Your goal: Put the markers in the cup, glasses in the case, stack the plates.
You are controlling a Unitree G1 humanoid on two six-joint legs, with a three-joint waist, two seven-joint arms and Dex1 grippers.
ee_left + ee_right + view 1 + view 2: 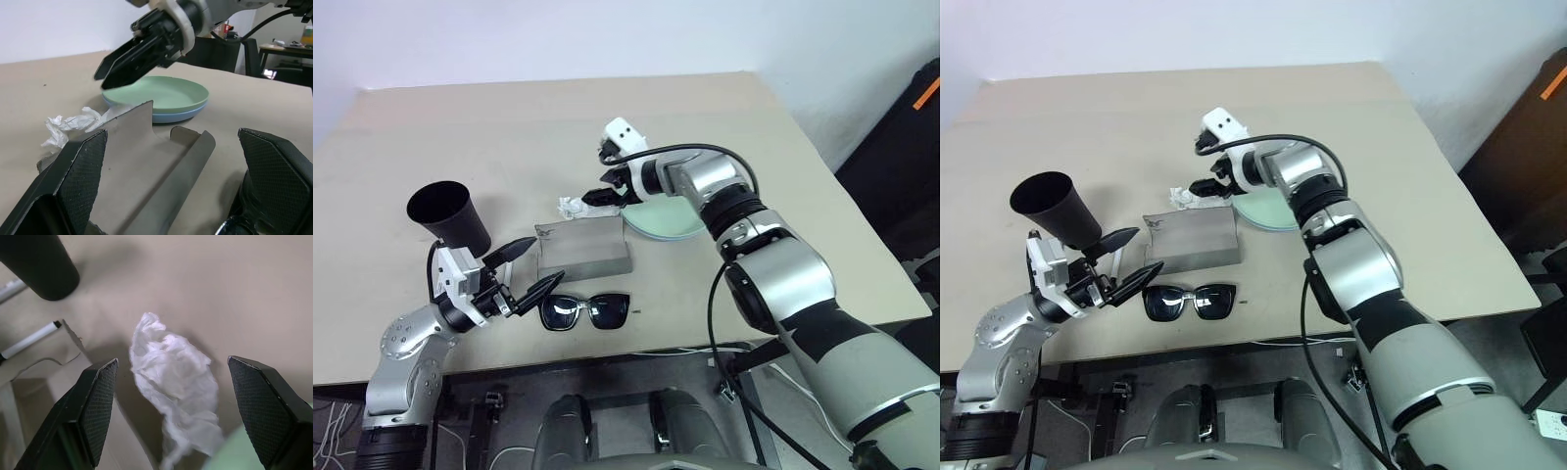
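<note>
A: How far along is the job?

B: The plates (pixel 666 217) look done: the mint one sits on the blue one, behind the case (pixel 583 251) toward the far right of the table (pixel 460 127). The glasses (pixel 585 310) lie folded on the table just in front of the case, not yet inside. The cup (pixel 448 217) stands left of the case.

A: And the markers?

B: The right wrist view shows a white marker (pixel 29 340) on the table between the cup and the case, and the end of a second one beside the cup. So at least those two are not in the cup yet.

A: The hands?

B: The right hand (pixel 599 197) hovers spread open over the crumpled tissue (pixel 573 206) at the case's far corner, grasping nothing. The left hand (pixel 527 268) waits released and empty, near the case's front left corner.

A: Anything only one angle gives?

B: The left wrist view shows the case's mouth gaping open toward it, and the plates' two rims, one above the other.
</note>
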